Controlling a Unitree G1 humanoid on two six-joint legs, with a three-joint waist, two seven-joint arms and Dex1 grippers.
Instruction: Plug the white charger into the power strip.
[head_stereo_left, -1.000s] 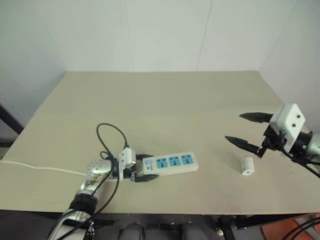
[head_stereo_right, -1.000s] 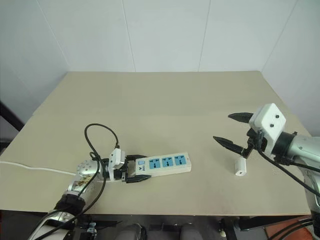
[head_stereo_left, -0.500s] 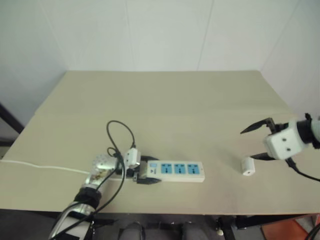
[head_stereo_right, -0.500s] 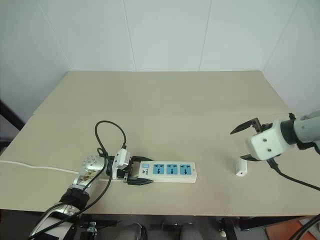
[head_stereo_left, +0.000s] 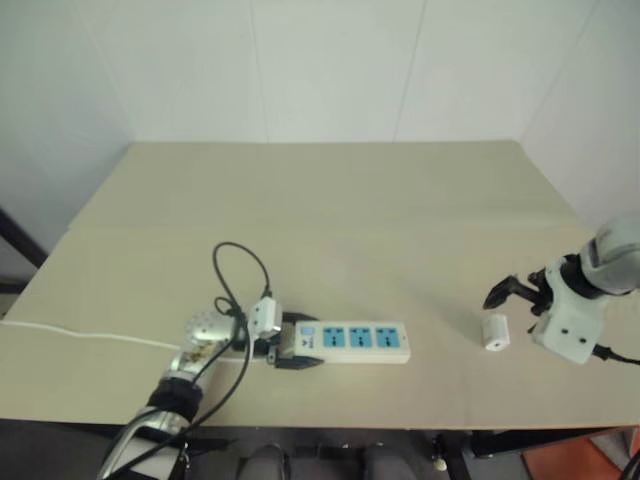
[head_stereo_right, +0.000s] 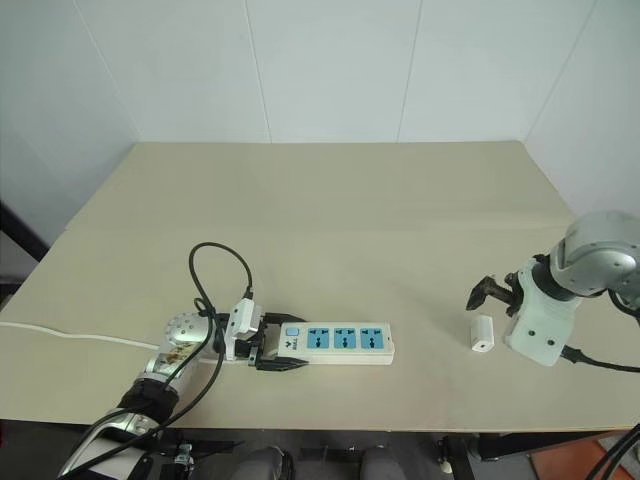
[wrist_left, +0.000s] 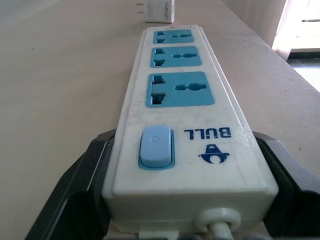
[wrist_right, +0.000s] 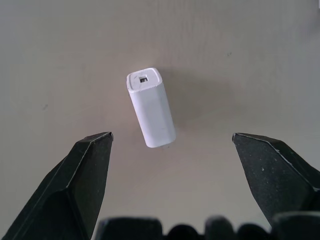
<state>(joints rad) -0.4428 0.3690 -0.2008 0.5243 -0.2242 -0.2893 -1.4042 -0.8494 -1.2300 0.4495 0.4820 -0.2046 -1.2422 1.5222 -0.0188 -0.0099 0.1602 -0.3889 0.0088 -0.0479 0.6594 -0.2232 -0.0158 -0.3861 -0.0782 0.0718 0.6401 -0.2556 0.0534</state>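
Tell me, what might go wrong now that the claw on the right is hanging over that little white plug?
The white charger lies on its side, slightly askew below the right gripper's wide-open fingers, so closing could nudge or tip it rather than catch it squarely. Its prongs also lie level, so it would probably need turning before it goes into a socket. The left gripper clamps the power strip only at its switch end, so pressing on the far sockets might swing the strip.

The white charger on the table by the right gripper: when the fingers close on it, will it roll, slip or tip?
The white charger lies on its side, boxy with flat faces, so it probably won't roll. Its smooth glossy shell may slip or twist between the black fingers. Being small, it is likely light and could skid on the table if one finger touches first. The right gripper stands open above it.
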